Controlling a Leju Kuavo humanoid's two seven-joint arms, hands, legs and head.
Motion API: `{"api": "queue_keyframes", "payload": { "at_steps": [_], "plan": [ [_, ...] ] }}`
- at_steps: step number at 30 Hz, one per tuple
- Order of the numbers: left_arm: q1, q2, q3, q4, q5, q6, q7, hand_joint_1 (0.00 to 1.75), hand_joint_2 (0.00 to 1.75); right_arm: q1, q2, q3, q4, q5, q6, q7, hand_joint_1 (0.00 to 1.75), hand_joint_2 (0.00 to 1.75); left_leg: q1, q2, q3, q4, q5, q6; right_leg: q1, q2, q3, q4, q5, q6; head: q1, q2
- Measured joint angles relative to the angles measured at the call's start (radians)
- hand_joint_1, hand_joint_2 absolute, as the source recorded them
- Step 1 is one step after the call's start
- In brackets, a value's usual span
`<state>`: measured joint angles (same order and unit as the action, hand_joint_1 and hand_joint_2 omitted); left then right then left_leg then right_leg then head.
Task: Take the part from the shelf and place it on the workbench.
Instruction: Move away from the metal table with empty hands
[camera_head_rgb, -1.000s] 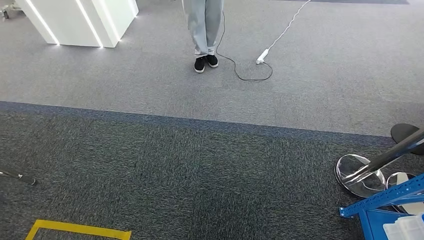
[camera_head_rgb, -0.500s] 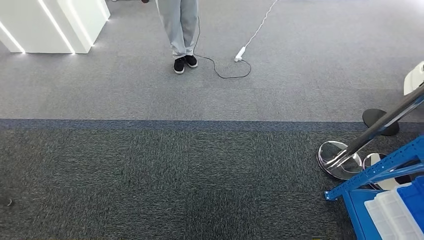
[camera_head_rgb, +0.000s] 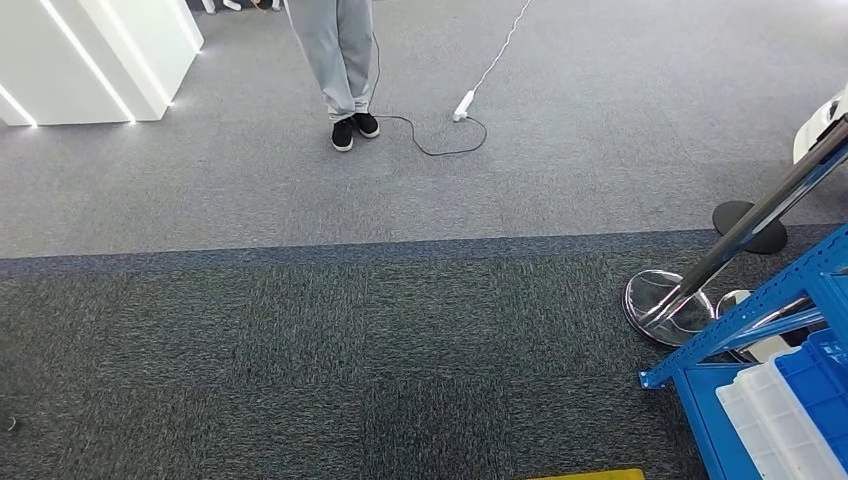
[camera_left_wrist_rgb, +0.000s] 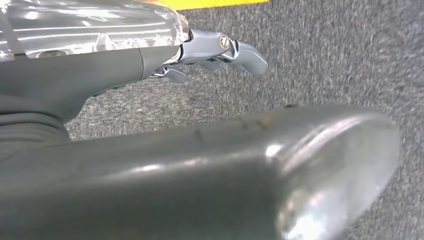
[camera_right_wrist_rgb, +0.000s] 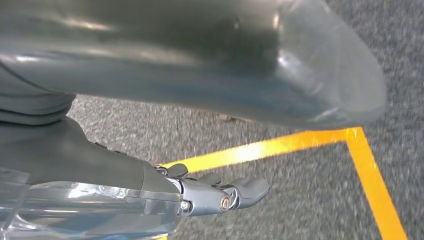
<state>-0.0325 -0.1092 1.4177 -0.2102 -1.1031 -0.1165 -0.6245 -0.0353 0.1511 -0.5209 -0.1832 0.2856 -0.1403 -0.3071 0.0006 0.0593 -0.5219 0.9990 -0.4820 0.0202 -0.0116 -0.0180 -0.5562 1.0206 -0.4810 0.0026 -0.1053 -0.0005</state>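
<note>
A corner of the blue shelf (camera_head_rgb: 745, 325) shows at the lower right of the head view, with a white bin (camera_head_rgb: 770, 425) and a blue bin (camera_head_rgb: 820, 385) on it. I cannot make out a part inside them. My left hand (camera_left_wrist_rgb: 115, 65) hangs above the dark carpet, fingers (camera_left_wrist_rgb: 235, 50) stretched out and holding nothing. My right hand (camera_right_wrist_rgb: 100, 165) hangs the same way, its fingers (camera_right_wrist_rgb: 235, 192) extended and empty above a yellow tape line (camera_right_wrist_rgb: 280, 147).
A chrome-based barrier post (camera_head_rgb: 668, 305) leans right beside the shelf corner. A person (camera_head_rgb: 335, 60) stands far ahead on lighter carpet, beside a white power strip (camera_head_rgb: 464, 104) and cable. A white counter (camera_head_rgb: 90, 50) sits at the far left. Yellow floor tape (camera_head_rgb: 590, 475) marks the near edge.
The camera has turned: the whole scene slid left and more of the blue shelf and its bins came into view at the right.
</note>
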Motion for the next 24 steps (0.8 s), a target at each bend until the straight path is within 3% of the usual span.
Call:
{"api": "queue_keyframes", "payload": {
  "at_steps": [4,7,9,10,13,14,15,16,18,20,22,23,24],
  "plan": [
    [-0.007,-0.006,0.000,0.000,-0.004,0.002,0.008,0.00,0.00,-0.001,0.000,0.000,0.000,-0.012,0.014,-0.017,0.00,0.00,0.000,0.000,-0.001,0.003,-0.002,-0.010,-0.003,-0.001,0.000,0.000,0.001,0.000,0.000,0.000],
    [-0.009,-0.009,0.000,0.000,-0.010,0.001,0.016,0.00,0.00,-0.002,-0.002,-0.002,0.000,-0.018,0.031,-0.031,0.00,0.00,-0.002,0.000,0.000,-0.002,0.000,-0.002,-0.003,-0.002,0.003,-0.006,0.006,0.007,0.000,0.000],
    [-0.009,-0.015,0.000,0.000,-0.012,0.003,0.021,0.00,0.00,-0.001,-0.009,-0.002,-0.001,-0.018,0.042,-0.034,0.00,0.00,0.003,0.003,0.015,-0.032,0.018,0.003,-0.003,0.002,0.001,0.004,-0.003,0.014,0.000,0.000],
    [-0.010,-0.018,0.000,0.000,-0.013,0.004,0.025,0.00,0.00,-0.001,-0.014,-0.002,-0.001,-0.018,0.047,-0.035,0.00,0.00,0.006,0.005,0.022,-0.048,0.028,0.005,-0.003,0.005,-0.011,0.031,-0.022,0.018,0.000,0.000],
    [-0.011,-0.025,0.000,0.000,-0.019,0.008,0.036,0.00,0.00,0.002,-0.026,-0.003,-0.001,-0.017,0.058,-0.035,0.00,0.00,0.009,0.012,0.024,-0.059,0.036,0.006,-0.008,0.013,-0.093,0.196,-0.100,0.031,0.000,0.000],
    [-0.011,-0.026,0.000,0.000,-0.020,0.010,0.040,0.00,0.00,0.003,-0.029,-0.003,-0.001,-0.016,0.060,-0.035,0.00,0.00,0.010,0.015,0.023,-0.056,0.034,0.004,-0.012,0.013,-0.111,0.230,-0.105,0.037,0.000,0.000],
    [-0.010,-0.028,0.000,0.000,-0.022,0.011,0.043,0.00,0.00,0.004,-0.033,-0.003,-0.001,-0.014,0.062,-0.035,0.00,0.00,0.011,0.018,0.021,-0.051,0.031,0.002,-0.016,0.012,-0.113,0.230,-0.091,0.042,0.000,0.000],
    [-0.009,-0.029,0.000,0.000,-0.024,0.013,0.047,0.00,0.00,0.005,-0.037,-0.003,-0.001,-0.012,0.063,-0.035,0.00,0.00,0.014,0.022,0.020,-0.044,0.026,-0.003,-0.021,0.008,-0.095,0.192,-0.061,0.048,0.000,0.000],
    [-0.008,-0.030,0.000,0.000,-0.027,0.016,0.052,0.00,0.00,0.004,-0.041,-0.003,-0.001,-0.008,0.067,-0.035,0.00,0.00,0.018,0.032,0.017,-0.021,0.010,-0.019,-0.028,-0.020,-0.040,0.074,-0.008,0.056,0.000,0.000],
    [-0.006,-0.028,0.000,0.000,-0.028,0.018,0.054,0.00,0.00,0.001,-0.041,-0.003,-0.002,-0.004,0.069,-0.035,0.00,0.00,0.015,0.043,0.014,0.000,-0.008,-0.036,-0.026,-0.038,-0.016,0.021,0.004,0.039,0.000,0.000],
    [-0.005,-0.027,-0.001,0.000,-0.029,0.019,0.055,0.00,0.00,0.002,-0.041,-0.003,-0.002,-0.002,0.070,-0.034,0.00,0.00,0.017,0.055,0.018,0.006,-0.015,-0.048,-0.021,-0.024,-0.022,0.025,0.000,0.013,0.000,0.000],
    [-0.006,-0.027,-0.001,0.000,-0.031,0.019,0.056,0.00,0.00,0.003,-0.042,-0.003,-0.002,-0.002,0.070,-0.034,0.00,0.00,0.021,0.055,0.020,0.008,-0.019,-0.053,-0.020,-0.014,-0.024,0.025,0.001,0.006,0.000,0.000],
    [-0.006,-0.027,-0.002,0.000,-0.033,0.018,0.056,0.00,0.00,0.004,-0.043,-0.004,-0.002,-0.001,0.069,-0.034,0.00,0.00,0.024,0.040,0.019,0.019,-0.031,-0.057,-0.019,-0.005,-0.025,0.024,0.003,-0.001,0.000,0.000]
  ]
}}
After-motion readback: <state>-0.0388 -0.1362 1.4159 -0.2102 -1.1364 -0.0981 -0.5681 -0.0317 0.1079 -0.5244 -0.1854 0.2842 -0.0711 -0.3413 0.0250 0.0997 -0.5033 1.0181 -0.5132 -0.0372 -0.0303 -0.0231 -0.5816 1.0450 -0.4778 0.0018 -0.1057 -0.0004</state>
